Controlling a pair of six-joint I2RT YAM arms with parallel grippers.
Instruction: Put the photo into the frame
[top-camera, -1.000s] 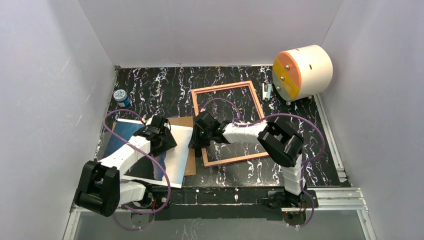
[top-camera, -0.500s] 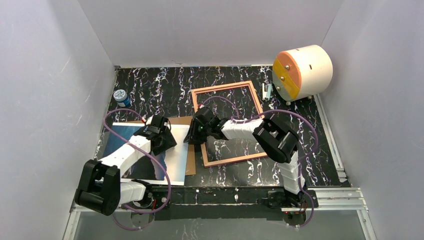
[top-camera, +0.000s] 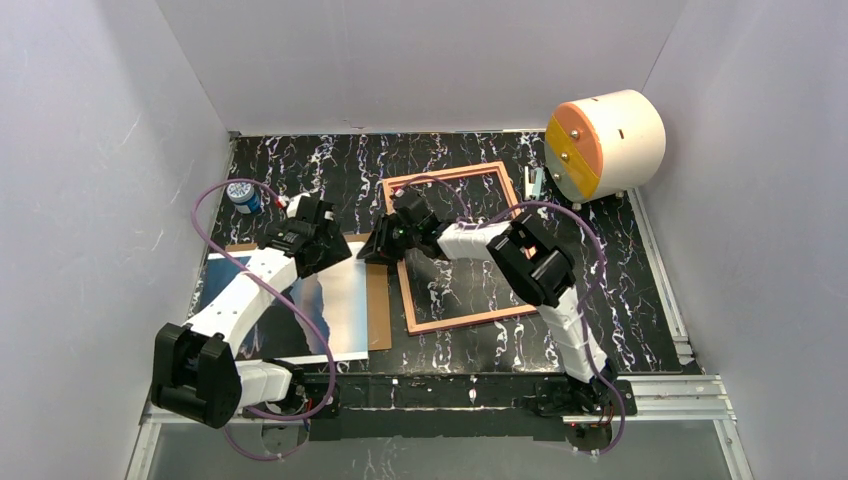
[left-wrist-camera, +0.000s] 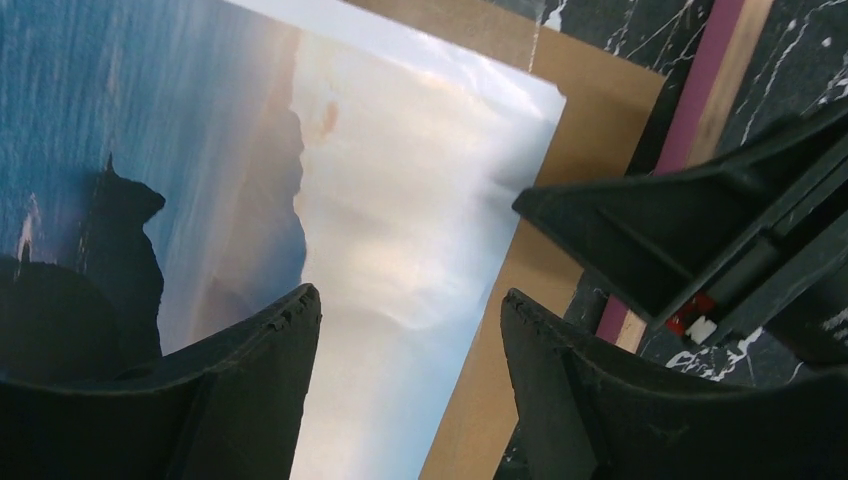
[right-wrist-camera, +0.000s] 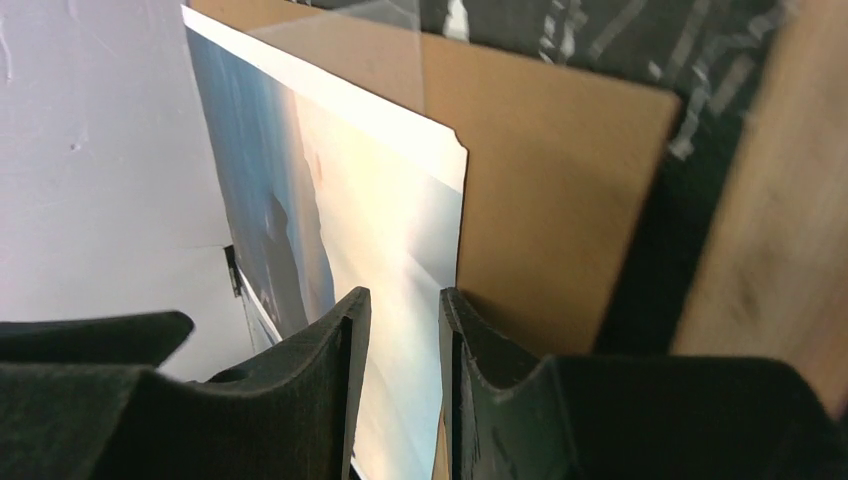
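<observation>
The rectangular photo print of blue sea, dark cliffs and pale orange sky (top-camera: 340, 300) lies picture side up on the flat brown backing board (top-camera: 378, 300). It is on the left part of the black marbled desk (top-camera: 320, 170), just beside the thin pink rectangular frame (top-camera: 450, 173), which lies flat with only the desk showing inside it. I judge the print to be light, thin and bendy, with a glossy face that slips and marks easily. So you should take it by an edge or a corner, not by the middle, and lift it slowly so that it does not fold. Your left fingers (left-wrist-camera: 250, 400) hang wide apart above its far edge and seem to touch nothing. Your right fingers (right-wrist-camera: 300, 400) stand narrow, with a slit between them, at its far right corner; I see nothing clamped there.
</observation>
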